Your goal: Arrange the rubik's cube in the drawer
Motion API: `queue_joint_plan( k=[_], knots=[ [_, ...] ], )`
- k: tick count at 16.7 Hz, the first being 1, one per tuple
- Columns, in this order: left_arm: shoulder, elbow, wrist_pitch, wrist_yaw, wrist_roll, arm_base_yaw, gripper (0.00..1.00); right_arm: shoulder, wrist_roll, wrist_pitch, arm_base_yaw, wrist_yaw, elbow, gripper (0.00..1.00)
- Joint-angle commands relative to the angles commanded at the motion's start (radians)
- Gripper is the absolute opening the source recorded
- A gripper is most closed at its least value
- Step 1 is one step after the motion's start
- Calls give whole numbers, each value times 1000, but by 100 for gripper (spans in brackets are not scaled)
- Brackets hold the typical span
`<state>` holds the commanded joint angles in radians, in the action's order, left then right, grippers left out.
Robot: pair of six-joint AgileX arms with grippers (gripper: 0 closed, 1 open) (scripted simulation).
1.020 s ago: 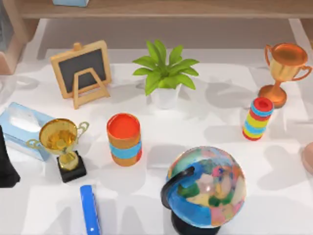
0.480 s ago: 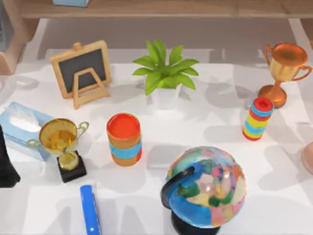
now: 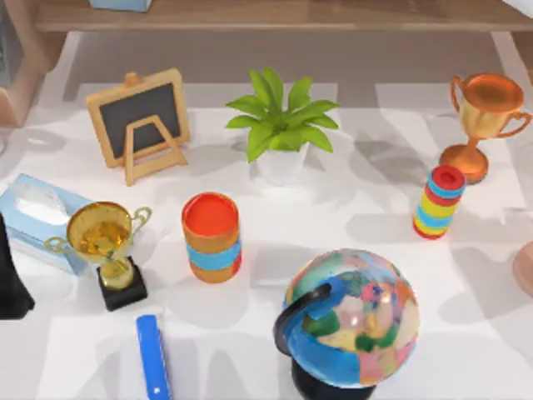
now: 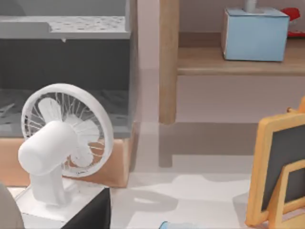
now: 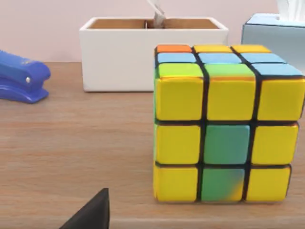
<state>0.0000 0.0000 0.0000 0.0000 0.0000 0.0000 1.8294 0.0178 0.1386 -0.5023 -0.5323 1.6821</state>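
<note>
The rubik's cube [image 5: 224,124] stands on a wooden shelf [image 5: 71,143], its facing side mostly yellow with green squares down the middle. A dark part of my right gripper [image 5: 90,214] shows low and close in front of the cube, to one side and apart from it. The grey drawer unit [image 4: 62,52] on a wooden base stands behind a white fan [image 4: 62,143]. My left arm [image 3: 10,283] is a black shape at the table's left edge.
On the shelf are a white box [image 5: 147,47], a blue stapler [image 5: 21,78] and a light-blue box [image 5: 276,36]. The table holds a chalkboard easel [image 3: 140,123], a plant [image 3: 281,125], two trophies [image 3: 107,250], stacked rings [image 3: 212,236], a globe [image 3: 350,321] and a tissue box [image 3: 33,212].
No object on the table has moved. A white part of my arm has come into view at the top right corner, and the shadows along the back and right of the table have shifted.
</note>
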Motion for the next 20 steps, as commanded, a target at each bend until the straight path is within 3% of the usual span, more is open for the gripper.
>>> queue_joint_plan(
  k=[7,20],
  knots=[
    [0,0,0,0,0,0,100,5,0,-7,7,6,11,100],
    [0,0,0,0,0,0,100,229,-2,-85,66,62,316,100]
  ],
)
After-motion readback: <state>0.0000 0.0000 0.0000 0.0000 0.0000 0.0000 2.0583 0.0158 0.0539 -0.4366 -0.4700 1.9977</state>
